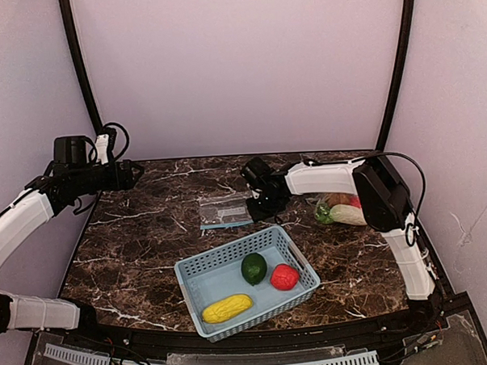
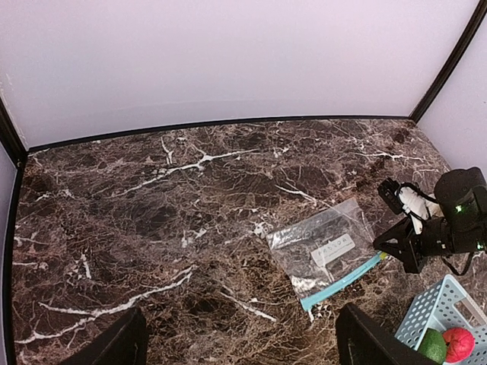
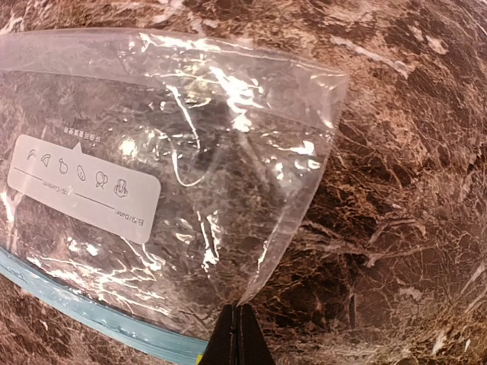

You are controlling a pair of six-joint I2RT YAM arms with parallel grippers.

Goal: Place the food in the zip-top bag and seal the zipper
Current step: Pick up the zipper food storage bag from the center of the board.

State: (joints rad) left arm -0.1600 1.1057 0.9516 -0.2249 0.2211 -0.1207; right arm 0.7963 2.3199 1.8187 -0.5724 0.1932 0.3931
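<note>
My right gripper point(image 3: 236, 338) pinched shut on a corner of the zip-top bag point(image 3: 198, 152), clear crinkled film lying flat ahead, blue zipper strip point(image 3: 84, 308) to the left, white label point(image 3: 84, 190) past it, my left gripper point(image 2: 240, 327) wide, empty.

Zip-top bag point(image 1: 225, 213) flat (clear); corn point(image 1: 227, 308) in basket point(image 1: 265, 307).

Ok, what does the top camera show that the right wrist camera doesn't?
Only top: the basket holding corn, a green fruit and a red fruit; more food beside the right arm; the left arm raised at the left.
Only right wrist: the icons on the label, and the tips of the right gripper shut on a corner of the bag.
Both: the bag lying on the marble table.
</note>
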